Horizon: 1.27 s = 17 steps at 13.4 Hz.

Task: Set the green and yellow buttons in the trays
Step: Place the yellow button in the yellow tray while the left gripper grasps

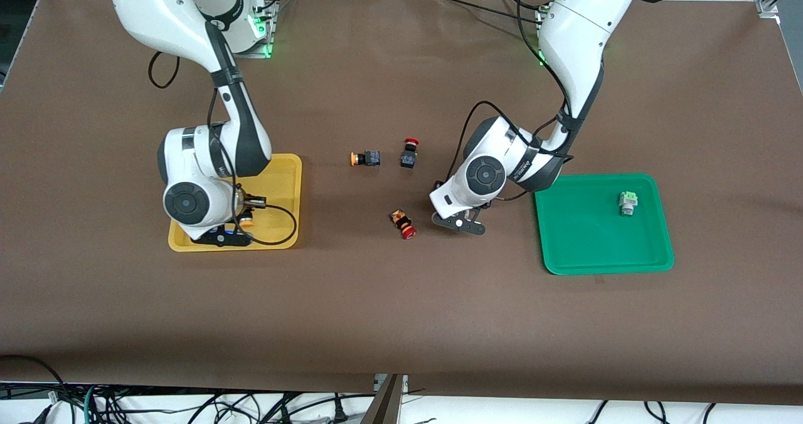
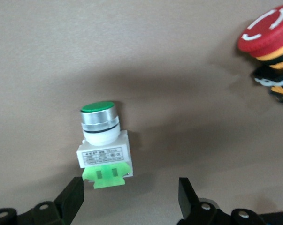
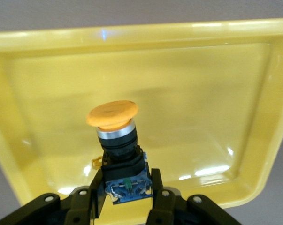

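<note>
While the right gripper (image 3: 127, 199) has its fingers clamped on the blue base of a yellow button (image 3: 117, 140) and holds it over the yellow tray (image 1: 285, 167), the left gripper (image 2: 132, 199) hangs low over the bare worktop (image 1: 401, 311) between the trays, fingers spread wide around a green button (image 2: 103, 140) lying on its side. One more green button (image 1: 627, 203) already sits in the green tray (image 1: 583, 248), and a second yellow button (image 1: 365, 158) lies out in the middle of the worktop, with a red button (image 1: 409, 152) just beside it. Biggest worry for me is the left side: the green button sits off-centre in the gap, close to one finger (image 2: 71, 201), so that finger could touch first and shove or roll it instead of pinching it square (round cap, would roll easily I think). Another red button (image 1: 404, 223) lies near that gripper too, so a sloppy approach could knock it. On the right, letting go from up there might let the top-heavy button bounce toward the rim.
</note>
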Each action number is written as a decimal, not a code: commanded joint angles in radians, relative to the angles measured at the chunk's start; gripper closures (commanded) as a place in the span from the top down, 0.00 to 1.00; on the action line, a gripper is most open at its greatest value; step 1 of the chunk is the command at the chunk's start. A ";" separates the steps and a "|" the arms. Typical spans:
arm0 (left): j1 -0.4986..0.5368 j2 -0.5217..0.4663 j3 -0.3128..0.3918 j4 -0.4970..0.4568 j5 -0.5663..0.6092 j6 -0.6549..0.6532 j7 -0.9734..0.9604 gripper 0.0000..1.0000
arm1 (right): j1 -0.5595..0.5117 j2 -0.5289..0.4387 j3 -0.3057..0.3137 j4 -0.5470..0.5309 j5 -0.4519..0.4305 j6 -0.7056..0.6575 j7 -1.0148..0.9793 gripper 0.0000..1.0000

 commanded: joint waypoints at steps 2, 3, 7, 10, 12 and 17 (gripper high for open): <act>-0.008 -0.018 0.005 -0.020 0.027 0.013 -0.059 0.53 | -0.039 -0.010 -0.011 -0.078 0.008 0.072 -0.120 0.44; -0.008 -0.018 0.005 -0.020 0.027 0.011 -0.059 0.43 | -0.039 -0.013 -0.011 -0.098 0.008 0.088 -0.134 0.44; 0.003 -0.056 0.000 -0.014 0.025 -0.046 -0.074 0.27 | -0.039 -0.012 -0.011 -0.103 0.023 0.093 -0.132 0.59; 0.027 -0.124 0.005 -0.005 0.025 -0.159 -0.060 0.28 | -0.029 -0.021 -0.004 -0.066 0.069 0.044 -0.109 0.75; 0.035 -0.129 0.003 -0.003 0.009 -0.153 -0.083 0.55 | -0.015 -0.023 0.002 -0.017 0.137 -0.020 0.014 0.75; 0.006 -0.086 0.003 -0.002 0.018 -0.038 -0.538 0.94 | 0.134 -0.023 0.009 0.008 0.245 -0.067 0.429 0.75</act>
